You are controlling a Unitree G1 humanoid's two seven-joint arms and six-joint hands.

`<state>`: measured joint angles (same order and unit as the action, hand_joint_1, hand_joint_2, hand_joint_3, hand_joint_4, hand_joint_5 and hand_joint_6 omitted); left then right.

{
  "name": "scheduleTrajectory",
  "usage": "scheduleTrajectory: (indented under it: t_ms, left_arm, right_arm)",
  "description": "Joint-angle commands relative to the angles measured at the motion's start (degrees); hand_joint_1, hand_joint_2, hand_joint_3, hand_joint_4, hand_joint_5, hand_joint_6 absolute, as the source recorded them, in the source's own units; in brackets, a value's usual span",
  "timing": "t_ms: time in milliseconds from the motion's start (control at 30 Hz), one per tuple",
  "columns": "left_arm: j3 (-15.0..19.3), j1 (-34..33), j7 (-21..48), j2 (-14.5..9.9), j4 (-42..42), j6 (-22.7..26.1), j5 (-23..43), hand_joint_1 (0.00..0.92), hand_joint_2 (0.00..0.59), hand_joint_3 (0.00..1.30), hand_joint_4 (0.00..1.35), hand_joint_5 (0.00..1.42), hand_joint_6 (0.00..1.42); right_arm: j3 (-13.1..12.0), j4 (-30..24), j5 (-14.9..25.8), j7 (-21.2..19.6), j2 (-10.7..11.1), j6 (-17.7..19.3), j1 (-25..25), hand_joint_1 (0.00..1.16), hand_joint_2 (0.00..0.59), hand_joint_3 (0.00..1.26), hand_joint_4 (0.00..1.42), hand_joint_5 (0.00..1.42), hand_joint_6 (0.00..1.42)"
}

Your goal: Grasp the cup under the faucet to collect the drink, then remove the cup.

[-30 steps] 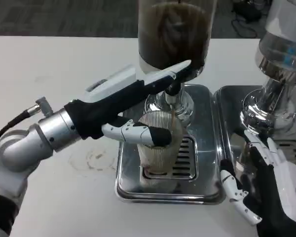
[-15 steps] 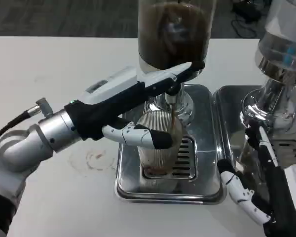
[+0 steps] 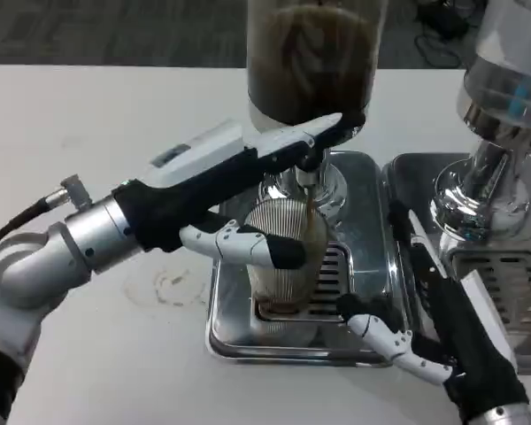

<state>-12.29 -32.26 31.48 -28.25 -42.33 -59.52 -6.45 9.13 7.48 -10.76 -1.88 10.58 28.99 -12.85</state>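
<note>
Your right hand point(image 3: 425, 332) lies near the tray point(image 3: 372, 266) with fingers apart, holding nothing. Your left hand point(image 3: 248, 199) seems to hold the faucet's tap open above the cup; keep it steady until the drink fills enough.

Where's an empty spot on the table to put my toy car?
The bare white table left of the drip tray, behind the left robot hand, is free. It is crowded at the tray: the cup sits under the faucet, and the right robot hand lies beside it, near the second dispenser.
</note>
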Motion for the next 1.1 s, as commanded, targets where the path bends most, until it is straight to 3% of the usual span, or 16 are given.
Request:
scheduleTrajectory:
  t_ms: [33,367,633,1100]
  left_arm:
    - [-1.42,1.52,2.16,-1.62,-0.07,1.60,-1.90,0.000,0.044,0.04,0.00,0.04,0.07]
    - [-1.44,1.88,2.18,-2.06,0.87,1.99,-1.72,0.000,0.044,0.05,0.00,0.05,0.07]
    - [-1.40,2.03,1.98,-2.27,0.96,2.09,-1.92,0.000,0.044,0.05,0.00,0.05,0.07]
    - [-1.29,2.44,1.84,-2.80,1.13,2.19,-1.92,0.000,0.044,0.05,0.00,0.06,0.07]
  right_arm:
    - [0.09,1.27,-0.40,2.62,0.69,-1.22,2.57,0.66,0.187,0.00,0.00,0.00,0.00]
    - [0.22,2.85,-0.87,4.09,-0.26,-3.87,5.86,0.69,0.182,0.00,0.00,0.00,0.00]
    - [0.08,5.41,0.04,4.06,-2.17,-2.97,7.99,0.68,0.188,0.00,0.00,0.00,0.00]
    - [-0.13,10.26,1.47,4.99,-3.45,-2.34,11.53,0.64,0.198,0.00,0.00,0.00,0.00]
